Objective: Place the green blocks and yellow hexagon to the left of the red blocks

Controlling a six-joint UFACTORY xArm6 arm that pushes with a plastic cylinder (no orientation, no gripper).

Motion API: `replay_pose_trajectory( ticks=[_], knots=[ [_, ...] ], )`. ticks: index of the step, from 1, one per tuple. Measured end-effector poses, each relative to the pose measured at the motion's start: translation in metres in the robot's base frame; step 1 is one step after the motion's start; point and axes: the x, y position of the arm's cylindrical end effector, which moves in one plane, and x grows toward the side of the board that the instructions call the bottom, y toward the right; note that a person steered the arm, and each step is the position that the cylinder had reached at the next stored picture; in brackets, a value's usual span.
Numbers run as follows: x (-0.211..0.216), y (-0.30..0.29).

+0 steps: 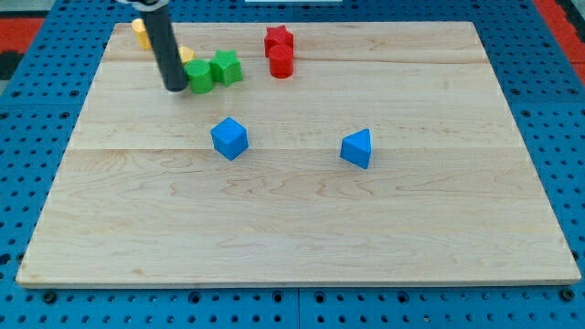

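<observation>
My tip [175,88] rests on the board at the view's upper left, touching the left side of a green round block [198,77]. A green star-shaped block [227,68] sits right beside it on the right. A yellow block [186,55] peeks out just behind the rod; its shape is mostly hidden. Another yellow block [141,32] lies further up and left, partly hidden by the rod. A red star-shaped block [279,39] and a red round block [281,62] stand together to the right of the green blocks.
A blue cube [229,138] lies near the board's middle and a blue triangular block [357,148] to its right. The wooden board [302,228] sits on a blue pegboard surface.
</observation>
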Motion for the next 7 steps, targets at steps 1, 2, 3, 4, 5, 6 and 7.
replay_pose_trajectory(
  ticks=[1, 2, 3, 4, 5, 6, 7],
  knots=[
    [-0.013, 0.031],
    [-0.005, 0.027],
    [0.014, -0.004],
    [0.009, -0.049],
    [-0.017, -0.056],
    [-0.039, -0.032],
    [-0.042, 0.01]
  ],
)
